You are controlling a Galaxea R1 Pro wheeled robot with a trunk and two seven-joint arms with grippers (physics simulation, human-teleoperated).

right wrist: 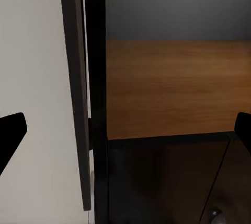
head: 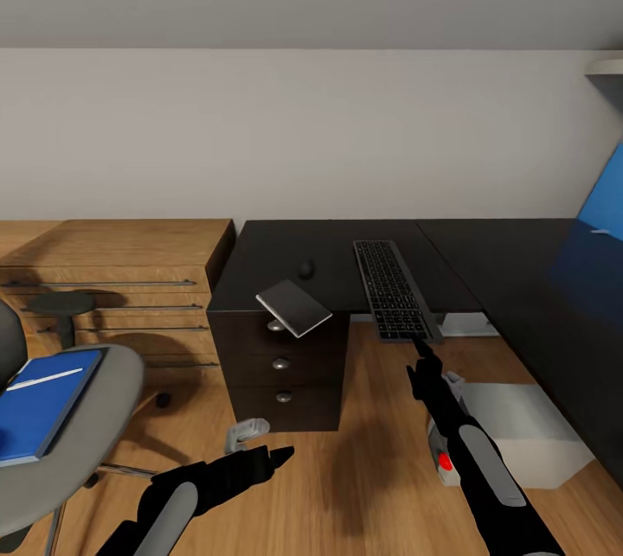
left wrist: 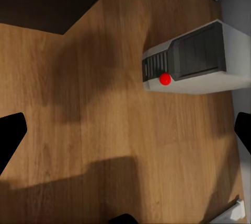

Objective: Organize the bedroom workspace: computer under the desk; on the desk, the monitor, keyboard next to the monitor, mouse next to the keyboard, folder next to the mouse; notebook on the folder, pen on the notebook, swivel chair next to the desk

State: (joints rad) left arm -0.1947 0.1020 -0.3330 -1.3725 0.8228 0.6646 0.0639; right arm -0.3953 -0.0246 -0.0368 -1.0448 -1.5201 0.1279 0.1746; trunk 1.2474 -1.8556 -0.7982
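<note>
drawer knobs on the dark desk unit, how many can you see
3. The top knob sits under the overhanging notebook and is partly hidden by it, the middle knob is below it, and the bottom knob is lowest on the drawer unit.

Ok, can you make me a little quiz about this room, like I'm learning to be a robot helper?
1. True or false: the folder lies on the desk.
2. Which thing hangs over the desk's front edge? A) the keyboard B) the mouse C) the monitor
3. Fill in: the computer rests on the wooden ____.

Key:
1. False. It lies on the seat of the swivel chair.
2. A.
3. floor.
</note>
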